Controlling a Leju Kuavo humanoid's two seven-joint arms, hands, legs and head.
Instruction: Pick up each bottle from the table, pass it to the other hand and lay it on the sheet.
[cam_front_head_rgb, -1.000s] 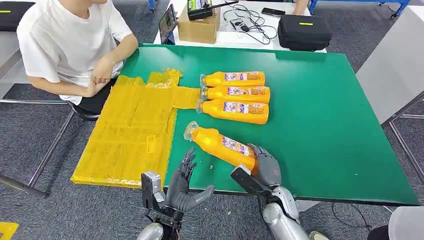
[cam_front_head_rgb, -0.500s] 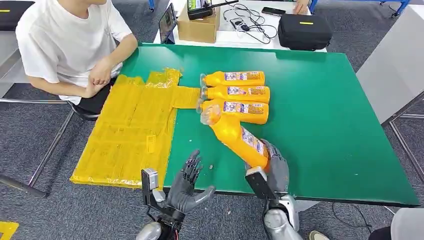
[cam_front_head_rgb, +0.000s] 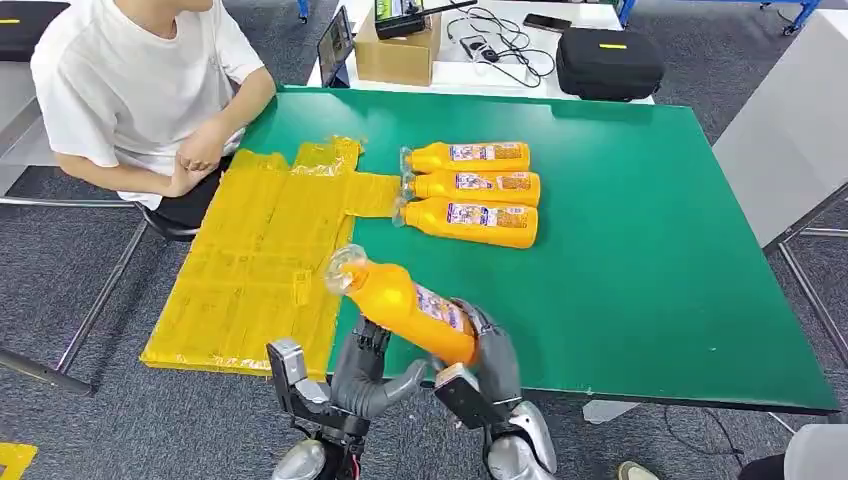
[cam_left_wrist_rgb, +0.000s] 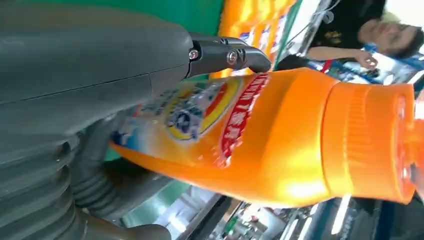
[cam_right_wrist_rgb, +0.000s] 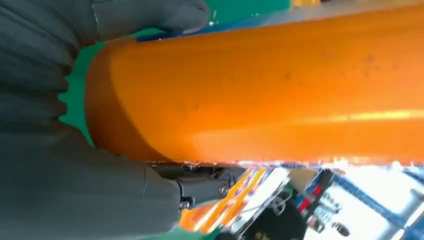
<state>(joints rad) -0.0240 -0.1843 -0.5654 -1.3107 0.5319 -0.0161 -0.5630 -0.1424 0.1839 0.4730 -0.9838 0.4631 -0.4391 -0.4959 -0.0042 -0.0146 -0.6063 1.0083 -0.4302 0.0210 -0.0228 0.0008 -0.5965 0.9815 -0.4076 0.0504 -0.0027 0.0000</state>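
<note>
Head view: the right hand (cam_front_head_rgb: 490, 355) gripped the base of the held bottle (cam_front_head_rgb: 405, 300), cap toward the sheet (cam_front_head_rgb: 260, 260), likely for the handover; the left hand (cam_front_head_rgb: 368, 375) cupped beneath, grip unclear.
Left wrist view: bottle (cam_left_wrist_rgb: 260, 135) lay by the fingers.
Right wrist view: hand wrapped the base.
Surroundings: green table (cam_front_head_rgb: 650, 260), three bottles (cam_front_head_rgb: 470, 190), seated person (cam_front_head_rgb: 130, 90).

Person (cam_front_head_rgb: 130, 80): seated at table's far left corner.
Cardboard box (cam_front_head_rgb: 397, 55): on white desk beyond.
Black case (cam_front_head_rgb: 608, 63): same desk.
</note>
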